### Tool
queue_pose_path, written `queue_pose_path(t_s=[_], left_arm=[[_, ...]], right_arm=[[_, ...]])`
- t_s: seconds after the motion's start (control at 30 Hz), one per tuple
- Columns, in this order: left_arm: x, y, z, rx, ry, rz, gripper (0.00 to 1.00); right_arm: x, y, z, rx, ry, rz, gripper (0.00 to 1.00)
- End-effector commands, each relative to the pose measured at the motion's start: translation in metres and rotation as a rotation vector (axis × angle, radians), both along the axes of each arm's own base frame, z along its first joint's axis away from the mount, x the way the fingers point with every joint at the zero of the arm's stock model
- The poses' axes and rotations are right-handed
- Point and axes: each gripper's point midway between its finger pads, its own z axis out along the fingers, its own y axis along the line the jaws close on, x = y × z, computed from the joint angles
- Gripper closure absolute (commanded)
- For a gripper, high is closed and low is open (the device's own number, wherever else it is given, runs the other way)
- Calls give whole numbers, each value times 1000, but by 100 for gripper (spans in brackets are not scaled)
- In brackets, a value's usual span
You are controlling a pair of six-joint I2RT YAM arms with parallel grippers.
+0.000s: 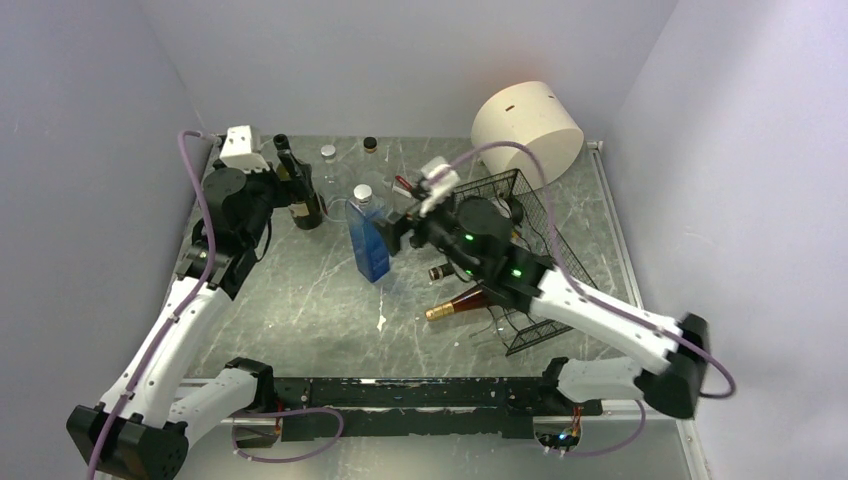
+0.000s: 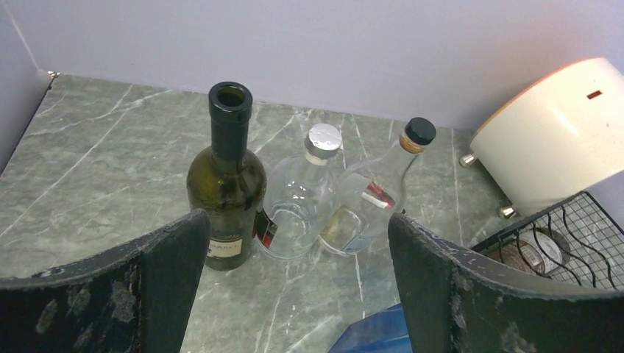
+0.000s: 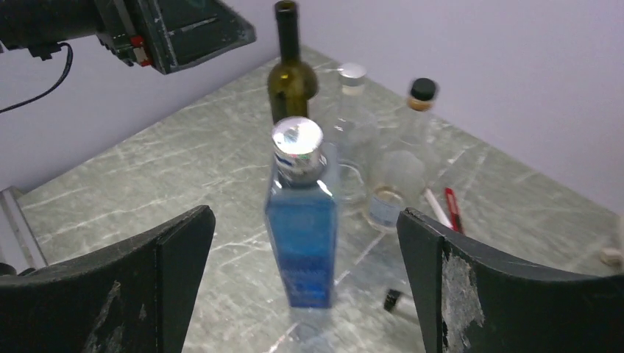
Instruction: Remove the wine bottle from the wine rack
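Right gripper [image 3: 303, 217] released: jaws wide apart, blue bottle [image 3: 302, 243] standing upright ahead of them. Nothing grasped. In the top view that puts me mid-frame, just left of the rack [image 1: 545, 215].

Left gripper [image 2: 296, 219] also released and holding nothing. It hangs at upper left of the top view, near the green bottle [image 2: 227, 198].

Status as I read it:
- Off the rack, upright on the table [image 1: 300, 300]: green bottle (open neck, no cork), blue bottle, and two clear bottles [image 2: 298, 195] [image 2: 368, 193] touching each other just right of the green one.
- Left on the rack: amber bottle [image 1: 462, 300] with a gold top, lying down, neck poking out past the rack's left edge at centre-right of the top view. A second dark neck [image 1: 440, 271] shows just above it. My own arm covers much of the rack, so I can't tell whether more bottles lie there.
- The rack looks tilted or shoved against the cream cylinder [image 1: 527, 125] at upper right. I can't tell whether they touch.

Judgement: partly done. If the green bottle is the wine bottle meant, it's already clear of the rack. If every bottle has to come off, at least two remain. The amber one looks like the easiest next pick since its neck is exposed on my side. I'm already clear of the blue bottle.
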Motion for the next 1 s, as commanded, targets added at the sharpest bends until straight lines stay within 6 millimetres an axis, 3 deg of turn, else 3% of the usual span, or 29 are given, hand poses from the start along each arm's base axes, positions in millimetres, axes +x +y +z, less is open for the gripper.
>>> queue_pose_path(t_s=[0.0,0.17,0.27,0.5,0.7,0.87,0.97], left_arm=[[0,-18,22,18,-52,-97,6],[-10,-38,18,37,-19,-211,6],[-23,-43,14,25,40,-257,6],[-61,-51,3,32,212,-363,6],[-102,-104,-18,71,259,-809,6],[-113,-114,-20,173,79,-950,6],[-110,-116,-17,221,-28,-966,7]], right_arm=[[-12,-61,-27,-78,55,-137,0],[-29,-126,-72,-189,160,-298,0],[-43,-141,-81,-189,229,-303,0],[-63,-141,-89,-57,291,-240,0],[-63,-132,-92,-43,316,-222,0],[-67,-122,-85,-86,332,-168,0],[-67,-125,-82,-95,334,-179,0]])
